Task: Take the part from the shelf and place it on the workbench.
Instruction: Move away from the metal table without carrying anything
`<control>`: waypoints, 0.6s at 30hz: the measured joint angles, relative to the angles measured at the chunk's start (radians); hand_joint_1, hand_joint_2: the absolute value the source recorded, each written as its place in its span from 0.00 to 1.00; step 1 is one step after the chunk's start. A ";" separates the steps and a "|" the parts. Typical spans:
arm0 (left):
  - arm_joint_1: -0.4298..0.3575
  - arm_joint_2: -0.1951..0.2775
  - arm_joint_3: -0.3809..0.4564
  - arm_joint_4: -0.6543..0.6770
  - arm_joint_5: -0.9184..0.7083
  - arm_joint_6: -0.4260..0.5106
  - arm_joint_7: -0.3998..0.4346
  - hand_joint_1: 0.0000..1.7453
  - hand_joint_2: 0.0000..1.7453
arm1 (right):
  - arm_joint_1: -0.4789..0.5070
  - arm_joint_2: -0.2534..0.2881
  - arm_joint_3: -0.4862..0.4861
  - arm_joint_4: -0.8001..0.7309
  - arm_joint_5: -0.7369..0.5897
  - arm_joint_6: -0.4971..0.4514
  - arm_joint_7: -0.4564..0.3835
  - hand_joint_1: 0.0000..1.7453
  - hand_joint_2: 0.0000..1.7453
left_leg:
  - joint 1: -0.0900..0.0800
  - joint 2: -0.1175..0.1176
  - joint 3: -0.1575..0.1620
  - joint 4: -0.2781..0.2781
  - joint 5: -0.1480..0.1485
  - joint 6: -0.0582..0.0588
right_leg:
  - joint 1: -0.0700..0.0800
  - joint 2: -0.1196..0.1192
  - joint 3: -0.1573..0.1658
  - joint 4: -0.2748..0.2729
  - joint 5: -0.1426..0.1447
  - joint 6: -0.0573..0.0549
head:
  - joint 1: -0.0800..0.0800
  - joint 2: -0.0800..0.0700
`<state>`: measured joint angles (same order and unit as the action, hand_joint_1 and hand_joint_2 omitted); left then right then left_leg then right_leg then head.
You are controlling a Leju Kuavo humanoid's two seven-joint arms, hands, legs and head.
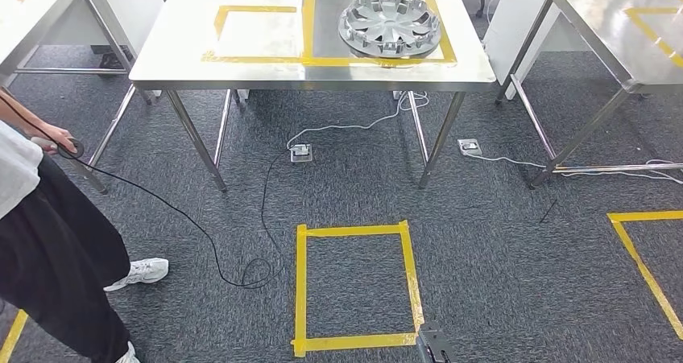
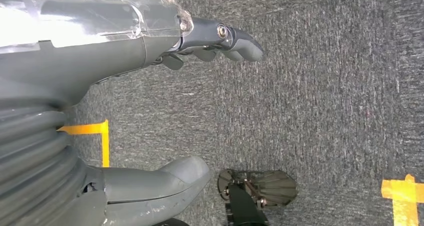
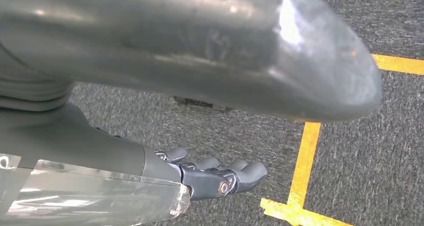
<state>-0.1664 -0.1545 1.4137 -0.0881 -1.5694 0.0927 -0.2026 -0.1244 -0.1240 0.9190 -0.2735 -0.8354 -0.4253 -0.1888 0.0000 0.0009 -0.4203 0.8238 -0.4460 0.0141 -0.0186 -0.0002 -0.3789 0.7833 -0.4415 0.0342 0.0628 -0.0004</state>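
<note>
Left wrist view: robot hand [image 2: 150,100] spread, holding nothing, above carpet [image 2: 325,100].

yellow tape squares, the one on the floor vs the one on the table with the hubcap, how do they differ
The floor square lies on dark grey carpet and frames nothing; the table square lies on the shiny steel workbench and frames the silver hubcap. The floor square sits nearer the robot. Both are yellow tape outlines.

L hand [image 2: 150,110] empty, fingers [image 2: 235,40] apart, over grey carpet [image 2: 325,95], yellow tape [image 2: 402,193]
</note>
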 joint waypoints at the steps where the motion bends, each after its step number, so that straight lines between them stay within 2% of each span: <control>1: 0.000 0.000 0.000 0.000 0.000 0.000 0.000 0.00 1.00 | 0.000 0.000 0.000 0.000 0.000 0.000 0.000 0.00 0.00 | 0.000 0.000 -0.005 0.010 -0.004 0.000 | 0.000 0.000 -0.006 0.010 -0.004 0.000 | 0.000 0.000; 9: 0.000 0.000 0.000 0.000 0.000 0.000 0.000 0.00 1.00 | 0.000 0.000 0.000 0.000 0.000 0.000 0.000 0.00 0.00 | 0.000 0.000 -0.033 0.056 -0.022 -0.001 | 0.000 0.000 -0.035 0.059 -0.023 -0.001 | 0.000 0.000; 18: 0.000 0.001 0.000 0.000 0.000 0.000 -0.005 0.00 1.00 | 0.000 0.000 0.000 0.000 -0.002 0.000 -0.004 0.00 0.00 | 0.000 0.000 -0.042 0.075 -0.030 -0.001 | 0.000 0.000 -0.044 0.079 -0.032 -0.001 | -0.001 0.000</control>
<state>-0.1664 -0.1537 1.4141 -0.0881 -1.5694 0.0927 -0.2076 -0.1249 -0.1240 0.9190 -0.2735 -0.8376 -0.4258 -0.1924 0.0000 0.0010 -0.4619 0.8984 -0.4760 0.0134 -0.0185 -0.0003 -0.4227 0.8621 -0.4737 0.0335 0.0621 -0.0004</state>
